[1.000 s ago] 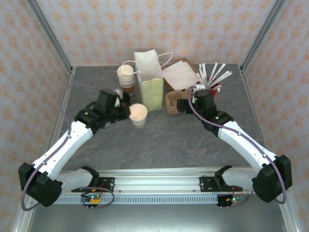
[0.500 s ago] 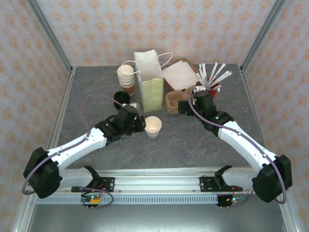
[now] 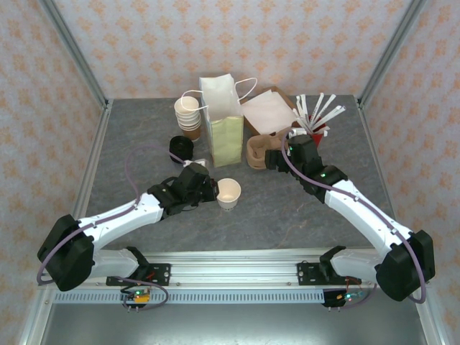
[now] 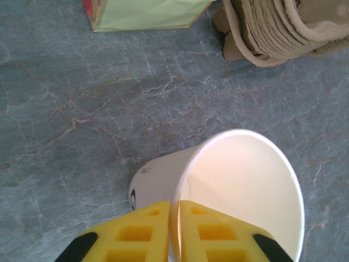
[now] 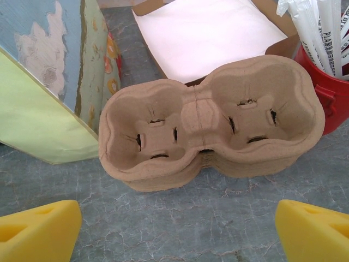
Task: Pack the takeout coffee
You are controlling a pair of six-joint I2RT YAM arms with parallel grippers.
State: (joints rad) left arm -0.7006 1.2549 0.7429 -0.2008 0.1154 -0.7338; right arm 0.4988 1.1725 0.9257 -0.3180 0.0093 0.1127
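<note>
straw wrappers [image 5: 320, 28], partly legible "PLA" print

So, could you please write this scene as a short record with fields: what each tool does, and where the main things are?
left tool: shut on the rim of the lidless paper cup, one finger inside, one outside
cup: mouth up, no lid, on the near side of the paper bag
right tool: open, above the cardboard cup carrier
black lids: left of the bag
cup stack: behind the lids
</note>
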